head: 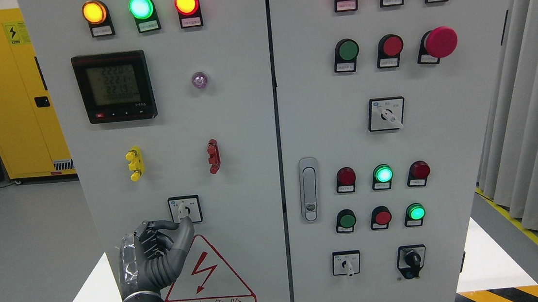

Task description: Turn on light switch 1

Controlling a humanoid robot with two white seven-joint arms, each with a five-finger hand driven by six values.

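So the thing to work here is the rotary selector switch (185,210) low on the left cabinet door (160,131), sitting just above the red-bordered lightning warning triangle (207,278) and below the yellow terminal post (134,163) and red terminal post (213,156). It's a small white knob on a square faceplate, and its pointer looks to stand roughly upright, long axis vertical, maybe a hair off. Hard to read the tiny position labels beside it.

My guess on handling: rigid plastic, fixed to the panel, nothing fragile, but spring-detented, so it'll want a firm twist rather than a push. The knob is smooth and narrow, so pinching it across the flat sides of the pointer seems the way to go, otherwise fingers will probably slip.

The left hand (158,250) comes up from the bottom edge, fingers curled with the thumb and a fingertip reaching up to the lower edge of the knob. It looks like it's touching it, not clearly clamped around it yet. Right hand isn't in the shot.

Further out: the digital power meter (115,93) up top, indicator lamps (141,7) lit above it, and the right cabinet door (446,121) full of pushbuttons.
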